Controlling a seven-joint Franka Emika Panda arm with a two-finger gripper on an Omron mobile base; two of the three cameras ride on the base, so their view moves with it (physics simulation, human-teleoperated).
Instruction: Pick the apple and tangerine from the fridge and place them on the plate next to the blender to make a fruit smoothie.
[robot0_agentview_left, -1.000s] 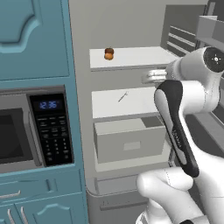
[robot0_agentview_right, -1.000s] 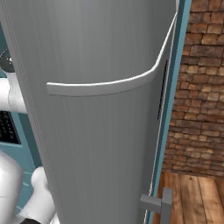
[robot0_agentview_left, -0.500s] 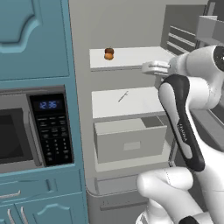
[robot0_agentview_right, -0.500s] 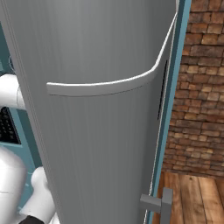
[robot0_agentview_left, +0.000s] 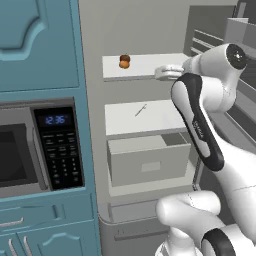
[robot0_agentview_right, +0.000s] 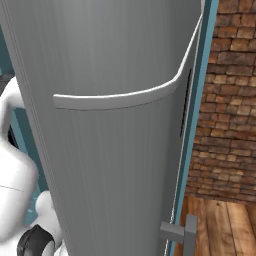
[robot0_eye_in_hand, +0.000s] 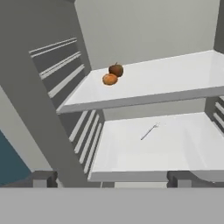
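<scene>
Reaching stage: gripper (robot0_eye_in_hand: 111, 179) spread, empty; next, advance to apple (robot0_eye_in_hand: 116, 69) and tangerine (robot0_eye_in_hand: 110, 79), upper-middle shelf (robot0_eye_in_hand: 175, 83).

The arm (robot0_agentview_left: 220, 150) is built of rounded, glossy white shells, with a long black band running along one link (faint pale lettering on it, too small to read). Dark round caps sit at its joints, and the hand (robot0_eye_in_hand: 111, 178) ends in two small dark grey block-like fingertips (robot0_eye_in_hand: 41, 178).

A microwave (robot0_agentview_left: 30, 150) sits in teal cabinets (robot0_agentview_left: 37, 45); brick wall (robot0_agentview_right: 230, 95) beyond.
</scene>
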